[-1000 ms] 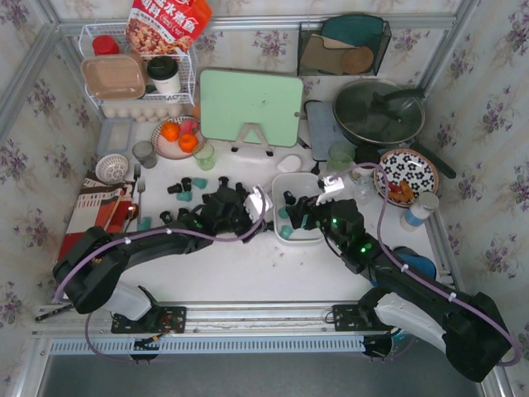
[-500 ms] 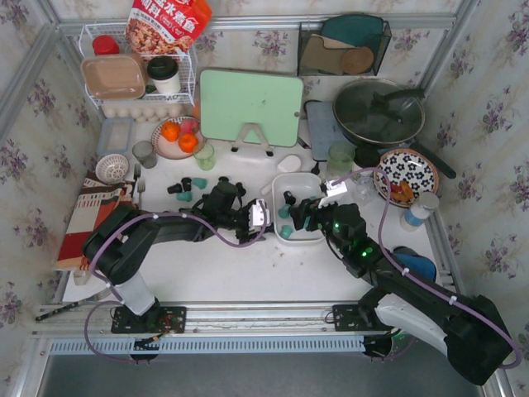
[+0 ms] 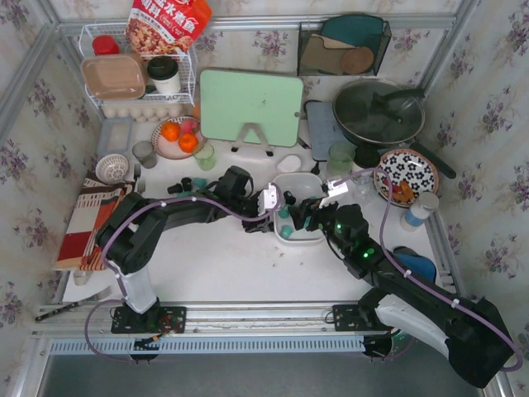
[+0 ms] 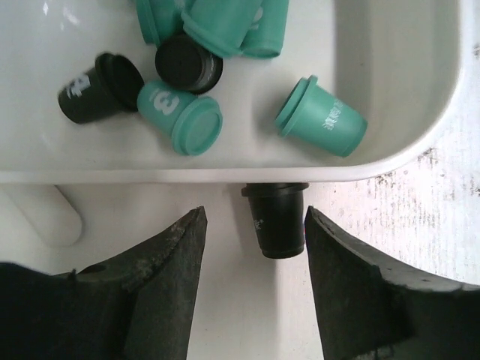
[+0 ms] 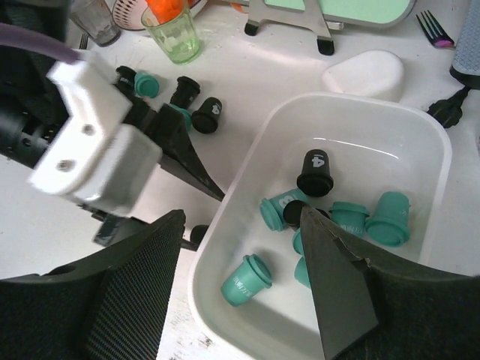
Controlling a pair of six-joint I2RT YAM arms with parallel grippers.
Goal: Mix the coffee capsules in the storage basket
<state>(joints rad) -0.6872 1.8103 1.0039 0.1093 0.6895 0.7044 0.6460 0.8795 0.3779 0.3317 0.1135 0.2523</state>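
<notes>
From my station I see the table (image 3: 231, 265) crowded along its far side, with a pale green cutting board (image 3: 250, 106) propped upright there. The storage basket (image 3: 299, 176) sits near the middle of the table, in front of the board and a little to the right, between the two arms.

My left claw (image 3: 275, 218) is down at the basket's left wall (image 4: 397, 90). Its jaws are released and spread. My right claw (image 5: 241, 217) hangs over the middle of the basket (image 5: 390, 127). It is also released, its jaws stand wide, and nothing is between them.

Inside the basket lie the coffee capsules (image 5: 352, 217), mostly teal with a few black. One black capsule (image 5: 315, 172) lies with a white 4 on its side. One teal capsule (image 5: 246, 279) lies alone by the near wall.

A stray black capsule (image 4: 276, 221) lies on the table with its rim against the basket's outer wall. It sits between the left claw's fingers, close to the one on the right of the wrist view and clear of the other. More loose capsules (image 3: 186, 184) lie scattered left of the basket.
</notes>
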